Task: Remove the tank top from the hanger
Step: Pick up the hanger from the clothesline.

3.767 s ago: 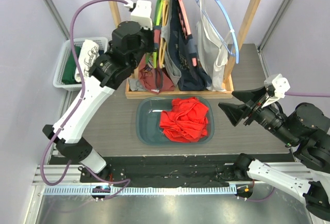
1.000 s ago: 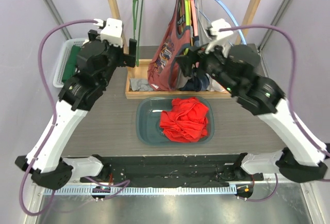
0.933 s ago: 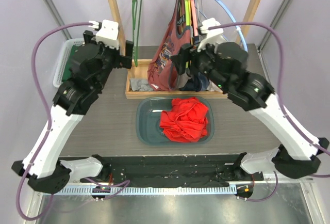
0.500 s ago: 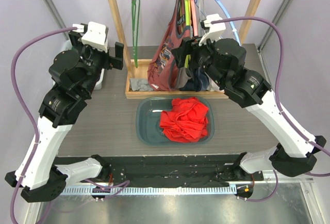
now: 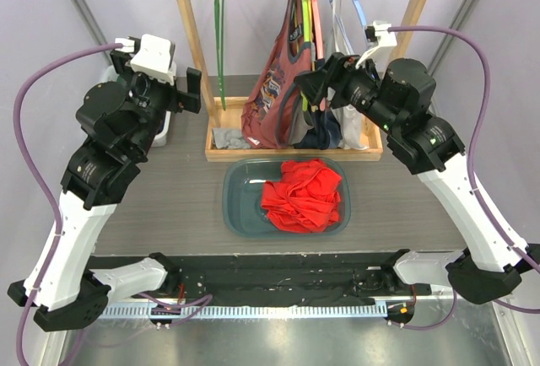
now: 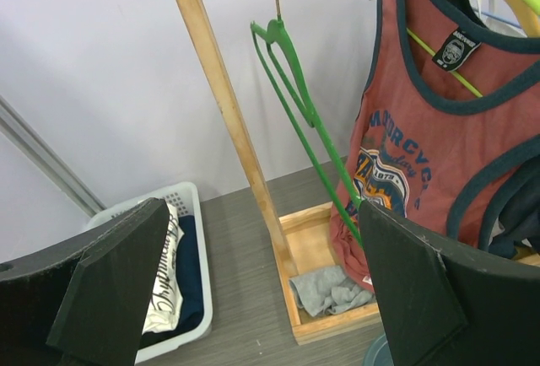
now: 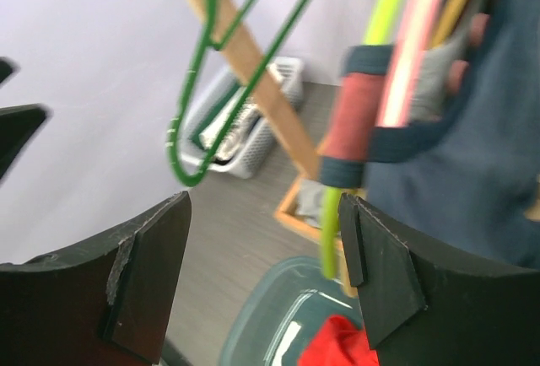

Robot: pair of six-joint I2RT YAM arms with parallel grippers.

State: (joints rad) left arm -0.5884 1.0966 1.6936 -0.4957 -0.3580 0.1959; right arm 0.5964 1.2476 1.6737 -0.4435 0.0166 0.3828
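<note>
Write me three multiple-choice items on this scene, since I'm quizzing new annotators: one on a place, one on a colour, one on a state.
1. Where does the red garment lie? A in the tub; B on the left arm; C on a hanger.
2. What colour is the bare hanger? A blue; B green; C pink.
3. How is the left gripper? A jaws open, empty; B shut on cloth; C shut on a hanger.
Key: 1 A, it lies crumpled there; 2 B, plainly green; 3 A, its jaws stand wide with nothing between.
</note>
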